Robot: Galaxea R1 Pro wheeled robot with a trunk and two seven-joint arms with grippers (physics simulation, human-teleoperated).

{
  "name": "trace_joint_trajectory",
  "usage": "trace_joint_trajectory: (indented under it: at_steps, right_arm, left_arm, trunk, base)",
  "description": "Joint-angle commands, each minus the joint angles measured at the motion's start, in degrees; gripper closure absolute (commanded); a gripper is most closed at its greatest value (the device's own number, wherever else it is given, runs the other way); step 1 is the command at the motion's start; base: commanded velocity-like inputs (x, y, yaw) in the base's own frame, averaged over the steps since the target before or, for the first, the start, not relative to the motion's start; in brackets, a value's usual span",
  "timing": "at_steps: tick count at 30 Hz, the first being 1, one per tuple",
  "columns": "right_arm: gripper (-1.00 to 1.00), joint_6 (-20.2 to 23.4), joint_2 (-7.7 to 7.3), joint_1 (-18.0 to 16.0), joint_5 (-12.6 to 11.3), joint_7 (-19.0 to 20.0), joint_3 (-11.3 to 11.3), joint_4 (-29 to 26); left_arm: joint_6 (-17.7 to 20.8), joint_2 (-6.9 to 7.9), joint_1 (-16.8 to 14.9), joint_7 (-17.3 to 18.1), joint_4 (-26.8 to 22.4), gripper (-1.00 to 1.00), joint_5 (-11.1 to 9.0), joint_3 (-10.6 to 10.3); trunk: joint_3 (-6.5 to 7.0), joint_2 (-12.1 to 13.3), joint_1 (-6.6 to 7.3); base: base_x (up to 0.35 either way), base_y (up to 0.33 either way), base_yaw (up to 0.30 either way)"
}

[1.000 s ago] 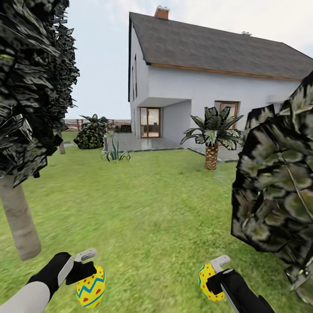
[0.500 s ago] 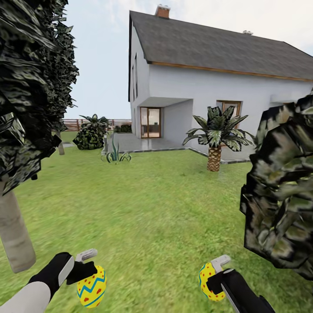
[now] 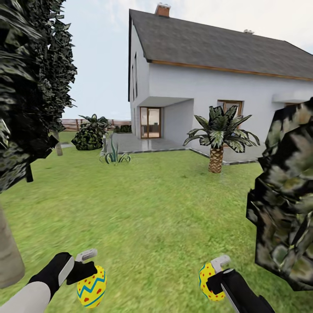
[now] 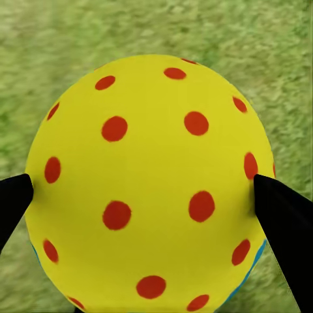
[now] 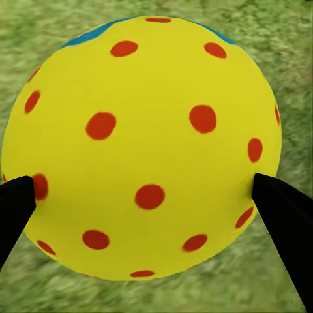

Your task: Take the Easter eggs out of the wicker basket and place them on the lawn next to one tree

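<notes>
The lawn (image 3: 156, 208) spreads across the middle and lower part of the head view, mottled green and bare of eggs as far as can be seen. Behind it, in the upper centre and right, stands the white house (image 3: 208, 100), with a short palm (image 3: 219, 134) just below it at centre right. Dark foliage crowds the left edge, and under it, at the lower left edge, a thick pale trunk (image 3: 8, 256) meets the grass; this looks like a tree of the kind the task allows. Another dark leaf mass (image 3: 284, 204) hangs at the right edge.

At the bottom left of the head view the left gripper (image 3: 89, 269) is closed around an Easter egg (image 3: 91, 287) with blue zigzags and red dots; the left wrist view has both black fingers pressed to the sides of the dotted yellow shell (image 4: 150, 189) over grass. At the bottom centre-right the right gripper (image 3: 213, 278) likewise clamps a second egg (image 3: 207, 282), and its wrist view matches, fingers touching either flank of the shell (image 5: 143, 150).

Judged from this, two eggs are out of the basket and carried above the grass, neither set down. Where the third egg is cannot be told from these pictures. Both held eggs have yet to be laid beside one trunk, the pale one at lower left being nearest.
</notes>
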State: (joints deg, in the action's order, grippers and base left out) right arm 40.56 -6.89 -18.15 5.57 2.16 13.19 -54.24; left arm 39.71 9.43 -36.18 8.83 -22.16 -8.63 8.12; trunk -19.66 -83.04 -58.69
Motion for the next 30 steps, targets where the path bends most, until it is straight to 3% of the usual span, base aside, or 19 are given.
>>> trace_joint_trajectory:
  at_steps: [1, 30]
  right_arm:
    - [1.0, 0.3, -0.02, 0.0, 0.6, 0.2, 0.2, -0.1]
    - [1.0, 0.4, 0.03, 0.0, 0.5, 0.2, 0.2, -0.1]
  left_arm:
    - [0.4, -0.02, 0.0, 0.0, -0.1, 1.0, -0.2, 0.3]
    - [0.4, 0.14, 0.0, 0.0, -0.1, 1.0, -0.2, 0.3]
  trunk:
    - [-0.07, 0.0, -0.03]
    - [-0.07, 0.0, -0.03]
  base:
    - [0.327, 0.0, 0.0]
    - [0.327, 0.0, 0.0]
